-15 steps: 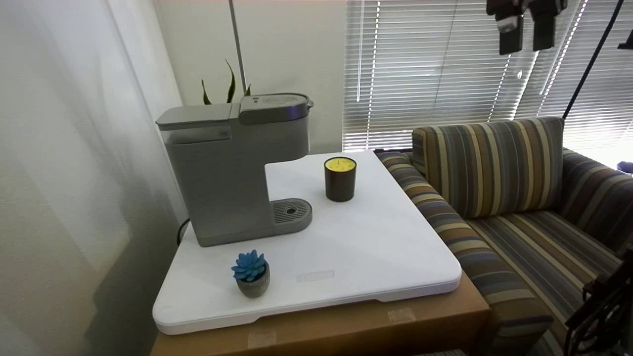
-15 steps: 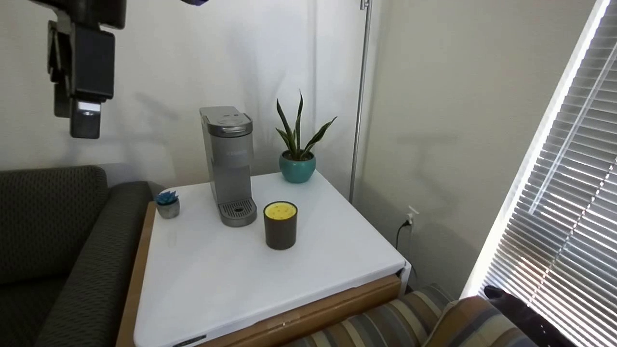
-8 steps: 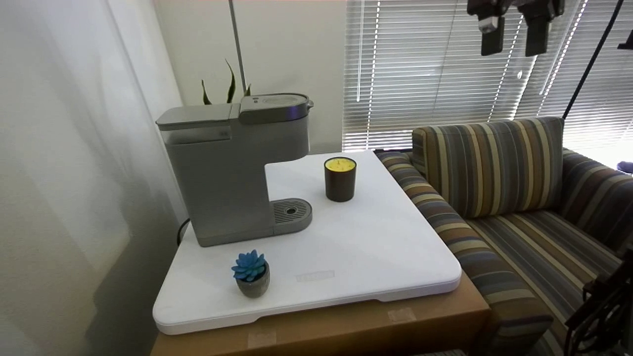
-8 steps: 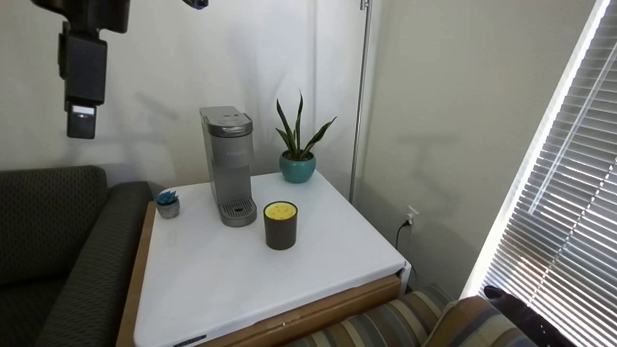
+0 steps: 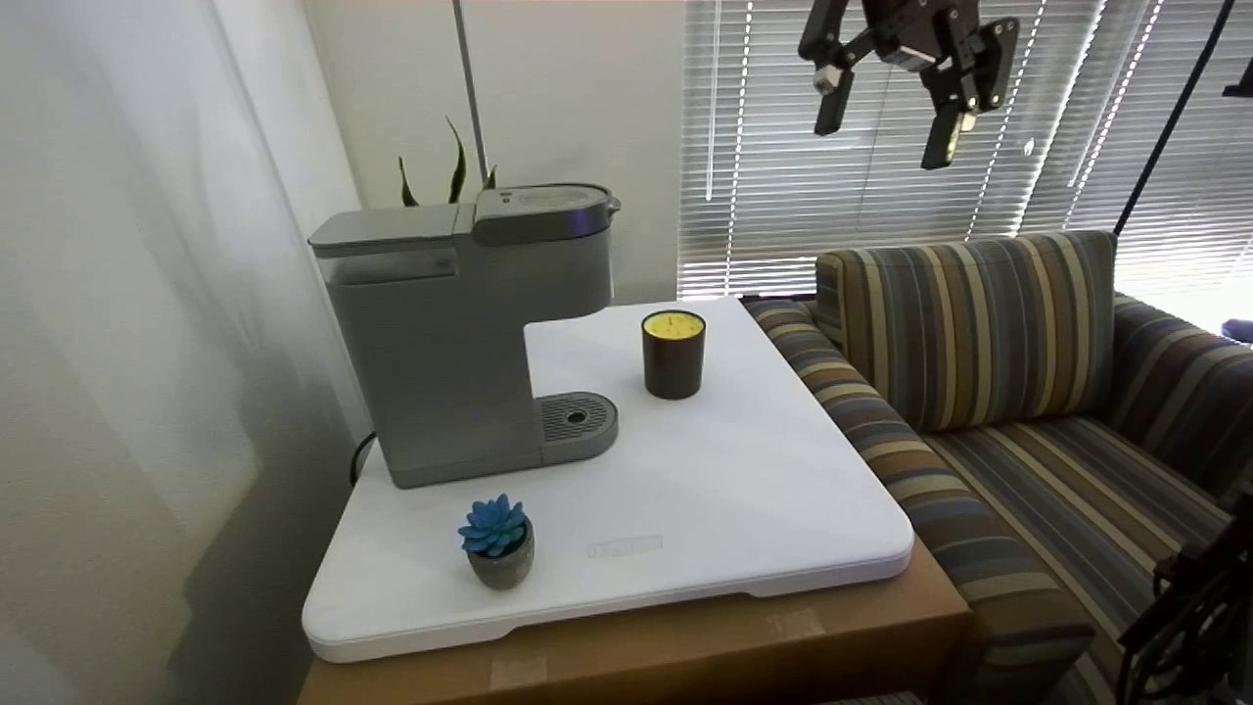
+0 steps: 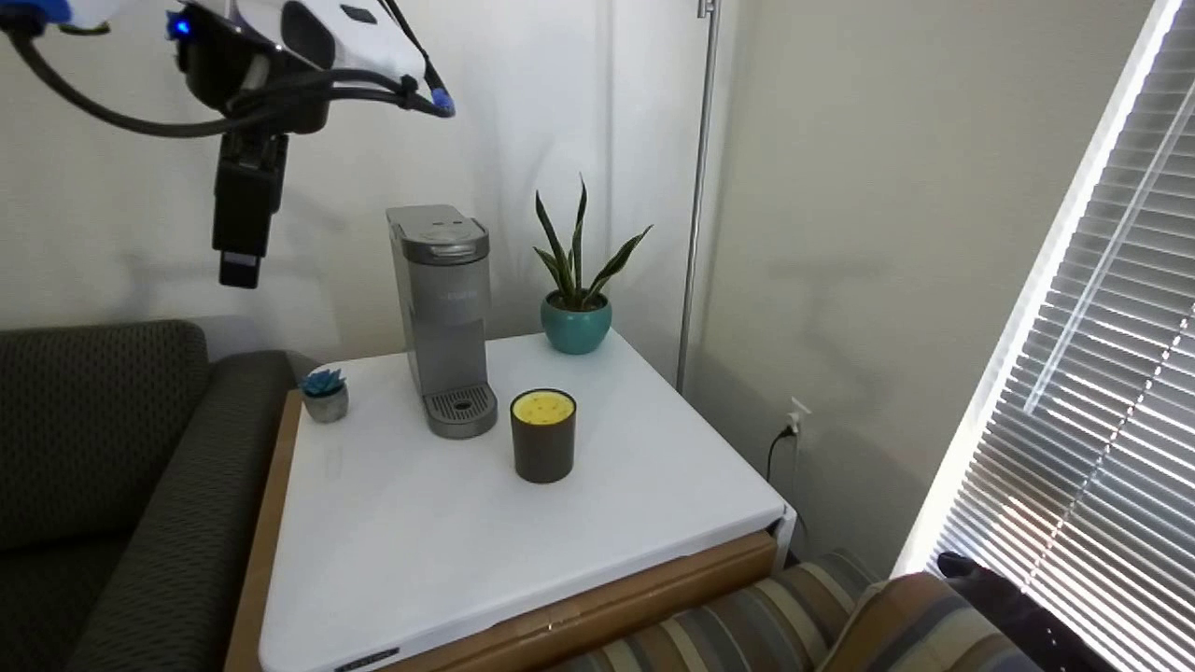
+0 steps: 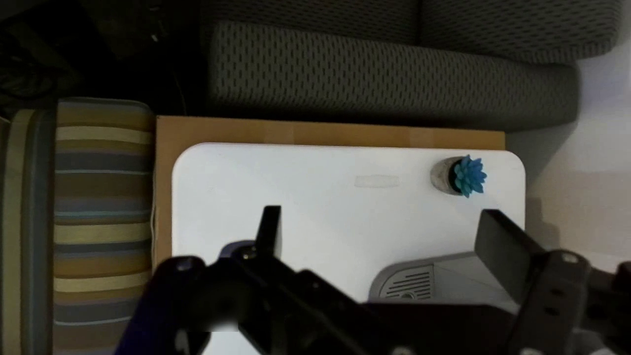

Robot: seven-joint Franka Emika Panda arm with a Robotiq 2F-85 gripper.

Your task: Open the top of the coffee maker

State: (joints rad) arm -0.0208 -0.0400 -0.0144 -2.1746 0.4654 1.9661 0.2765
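Moved the fingers (image 5: 941, 142), spread wide, closer to the coffee maker (image 5: 460, 362). Can't read the faint lettering (image 6: 458, 296) on its front. Looks boxy and grey, with flat lid (image 5: 546, 203) down.

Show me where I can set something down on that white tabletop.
Widest bare patch of tabletop: between the coffee maker, blue succulent, candle jar and striped armchair. A smaller one lies between candle jar and teal plant pot. It's crowded between candle jar and the coffee maker's drip tray.
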